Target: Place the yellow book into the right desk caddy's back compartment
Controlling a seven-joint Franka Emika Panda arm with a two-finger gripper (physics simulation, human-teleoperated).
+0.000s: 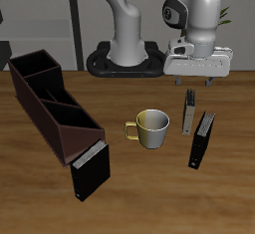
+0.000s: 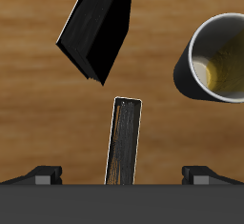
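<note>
Here the gripper (image 1: 199, 79) hangs above the yellow book (image 1: 188, 111), its jaws spread and holding nothing. The book stands upright on the table (image 1: 149, 193), between the mug (image 1: 151, 128) and a black book (image 1: 201, 142), well apart from the right desk caddy (image 1: 55, 109). Grasp, carry and placement into the back compartment (image 1: 32, 67) all remain.

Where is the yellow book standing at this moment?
In the exterior view, the yellow book stands upright on the table directly beneath the gripper, between the mug and a black book.
</note>
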